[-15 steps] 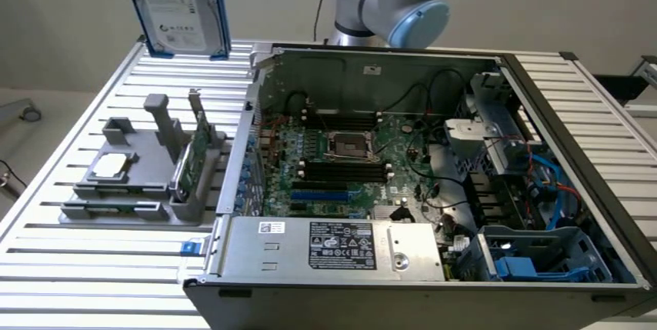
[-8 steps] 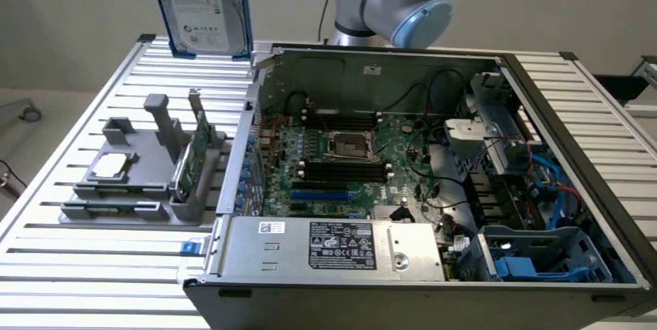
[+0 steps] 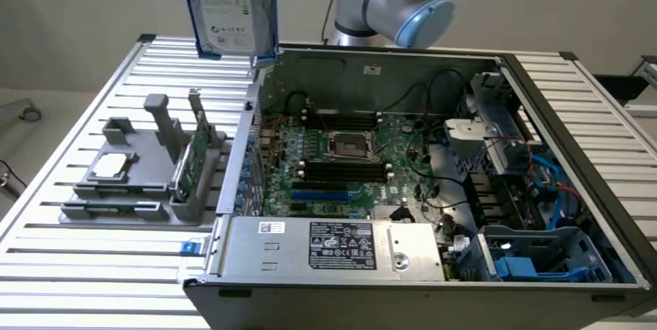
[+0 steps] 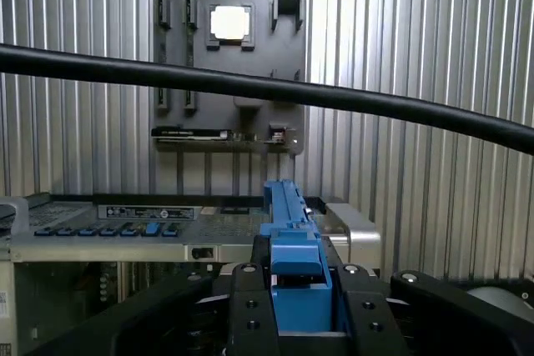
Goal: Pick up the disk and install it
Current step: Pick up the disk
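Slatted table [image 3: 92, 268] is bearing an open computer case [image 3: 411, 65]. My gripper [image 4: 300, 310] is clamping the disk [image 3: 231, 7] by its blue rail, holding it upright, high over the case's corner at the exterior view's left. I am judging the carry in hand; seating is calling for rails aligned with the blue bay [image 3: 534, 257].

**What we see besides the work**

In the exterior view we find a slatted table [image 3: 92, 268] bearing an open computer case [image 3: 411, 65], its motherboard [image 3: 339, 161] central and its power supply [image 3: 328, 245] at six o'clock. At nine o'clock of the case, a grey fixture [image 3: 134, 191] holds a silver chip [image 3: 111, 165] and a green card [image 3: 190, 157].
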Tool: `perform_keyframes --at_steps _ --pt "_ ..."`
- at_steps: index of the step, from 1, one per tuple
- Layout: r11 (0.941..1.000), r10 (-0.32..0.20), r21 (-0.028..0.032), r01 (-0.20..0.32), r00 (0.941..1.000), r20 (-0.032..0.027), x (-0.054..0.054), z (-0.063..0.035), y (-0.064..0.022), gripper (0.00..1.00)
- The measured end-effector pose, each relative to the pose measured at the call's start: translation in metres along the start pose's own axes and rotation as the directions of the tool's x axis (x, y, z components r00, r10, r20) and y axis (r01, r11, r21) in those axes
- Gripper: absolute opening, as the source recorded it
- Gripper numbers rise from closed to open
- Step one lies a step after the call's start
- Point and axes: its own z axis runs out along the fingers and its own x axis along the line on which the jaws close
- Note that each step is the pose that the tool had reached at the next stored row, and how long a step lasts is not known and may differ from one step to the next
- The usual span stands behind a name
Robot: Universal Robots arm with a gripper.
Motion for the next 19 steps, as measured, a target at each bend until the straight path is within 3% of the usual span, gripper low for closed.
perform_keyframes --at_steps 19 --pt "1.0000 0.000 -0.0039 0.000 1.0000 0.0004 0.009 -0.0048 -0.0860 0.33"
